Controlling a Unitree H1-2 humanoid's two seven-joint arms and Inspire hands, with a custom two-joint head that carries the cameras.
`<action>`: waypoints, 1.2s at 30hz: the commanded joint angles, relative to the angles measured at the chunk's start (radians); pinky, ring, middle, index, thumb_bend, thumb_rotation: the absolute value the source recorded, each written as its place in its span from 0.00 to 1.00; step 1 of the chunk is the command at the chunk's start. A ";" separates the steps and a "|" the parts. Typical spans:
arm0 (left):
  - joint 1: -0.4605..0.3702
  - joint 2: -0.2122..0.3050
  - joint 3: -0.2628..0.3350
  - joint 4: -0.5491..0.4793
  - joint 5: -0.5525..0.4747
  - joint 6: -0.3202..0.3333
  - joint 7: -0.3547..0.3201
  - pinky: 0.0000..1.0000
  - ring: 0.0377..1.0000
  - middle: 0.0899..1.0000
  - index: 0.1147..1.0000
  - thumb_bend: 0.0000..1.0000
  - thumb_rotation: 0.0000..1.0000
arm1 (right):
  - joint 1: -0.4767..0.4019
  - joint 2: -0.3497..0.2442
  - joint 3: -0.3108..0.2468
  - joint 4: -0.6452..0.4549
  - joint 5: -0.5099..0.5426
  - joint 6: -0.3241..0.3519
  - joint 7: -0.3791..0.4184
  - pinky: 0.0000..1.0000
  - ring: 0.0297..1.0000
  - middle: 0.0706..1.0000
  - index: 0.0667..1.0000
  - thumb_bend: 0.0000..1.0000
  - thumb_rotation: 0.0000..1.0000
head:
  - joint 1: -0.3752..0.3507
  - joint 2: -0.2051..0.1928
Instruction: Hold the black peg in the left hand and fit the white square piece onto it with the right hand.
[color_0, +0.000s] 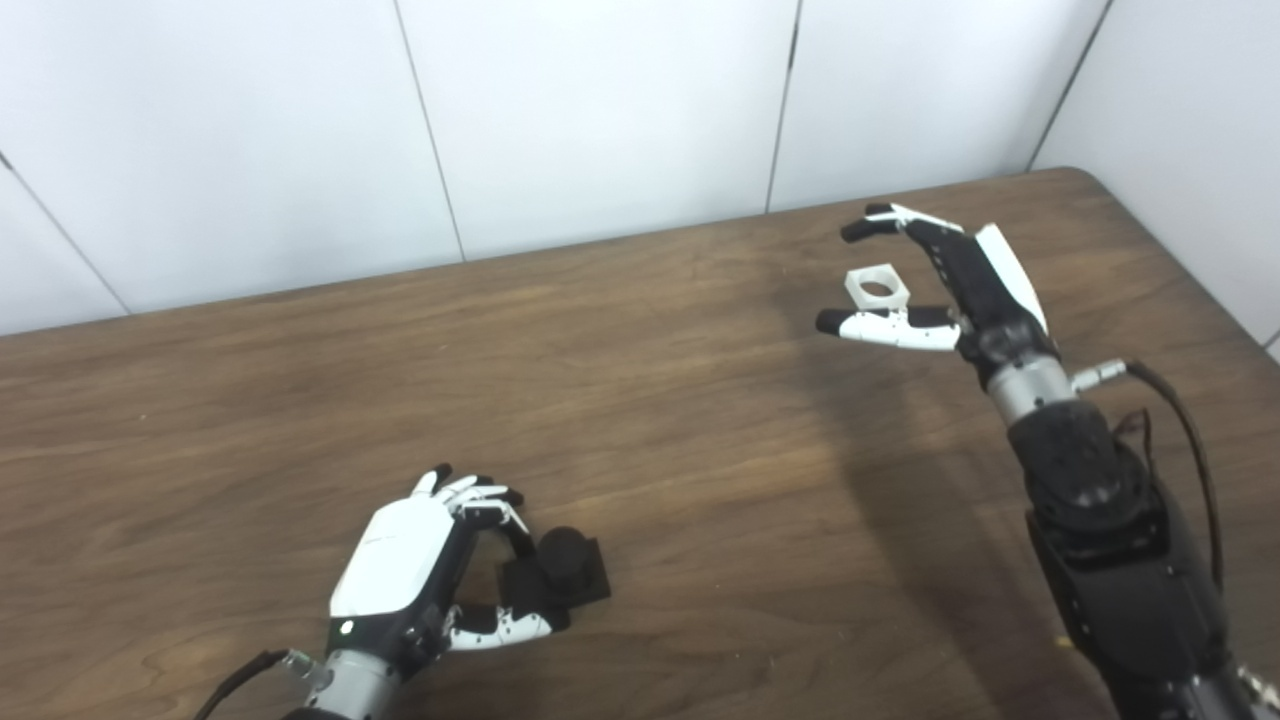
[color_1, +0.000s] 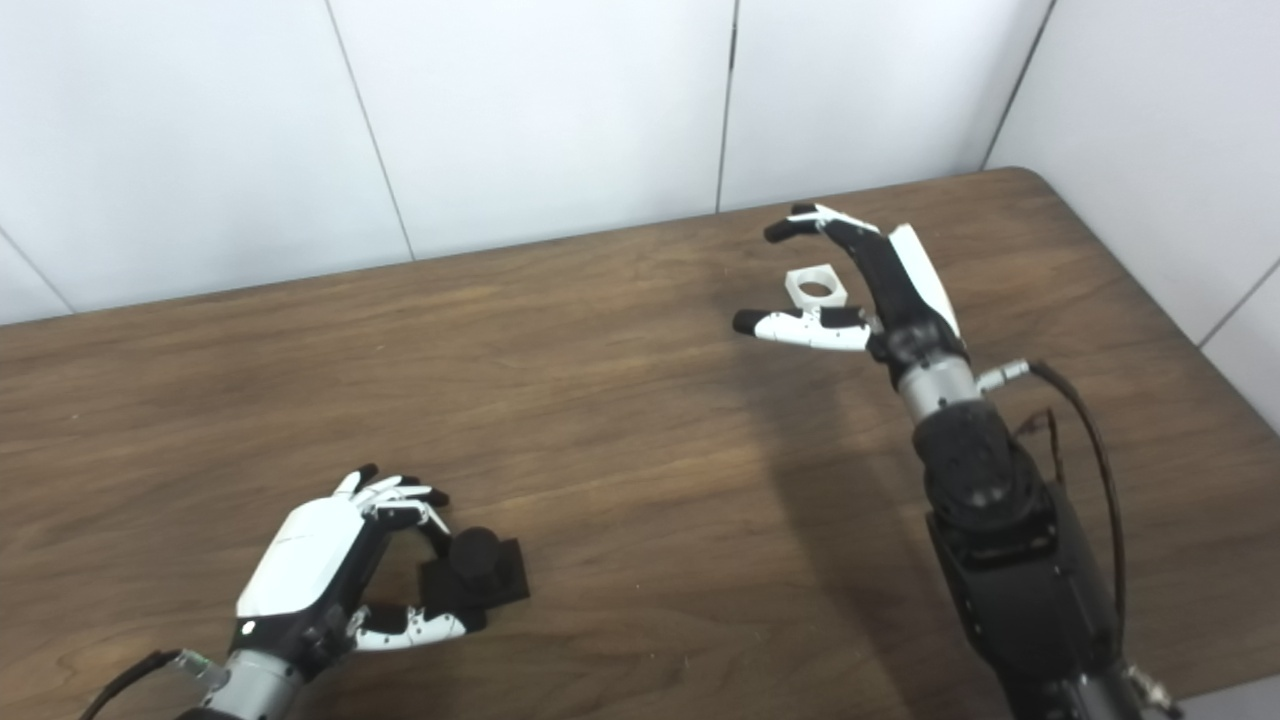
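The black peg (color_0: 566, 570), a short cylinder on a square black base, rests on the table near the front left. My left hand (color_0: 425, 570) curls around its left side, fingers and thumb close to the base but not clearly gripping it. The white square piece (color_0: 877, 288), with a round hole, lies flat on the table at the back right. My right hand (color_0: 930, 280) is open around it, fingers beyond it and thumb in front, not touching it.
The brown wooden table (color_0: 640, 420) ends at a white panelled wall (color_0: 600, 110) at the back and at a rounded corner on the right. A cable runs along the right forearm (color_0: 1180, 420).
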 joint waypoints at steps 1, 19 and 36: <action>0.005 0.013 0.009 0.008 -0.001 -0.020 0.018 1.00 0.86 0.75 0.42 0.52 0.05 | -0.063 -0.059 0.008 0.014 -0.054 -0.015 0.011 0.91 0.90 0.86 0.63 0.82 0.26 | -0.003 -0.001; 0.018 0.005 0.023 0.004 0.009 -0.039 0.015 1.00 0.85 0.74 0.42 0.52 0.05 | -0.406 -0.324 0.269 0.441 -0.287 -0.032 0.282 1.00 1.00 0.95 0.70 0.88 0.19 | -0.029 -0.011; 0.027 0.000 0.027 -0.011 0.013 -0.033 0.009 1.00 0.84 0.74 0.42 0.52 0.05 | -0.543 -0.324 0.402 0.624 -0.420 -0.055 0.379 1.00 1.00 0.92 0.70 0.92 0.14 | -0.030 -0.006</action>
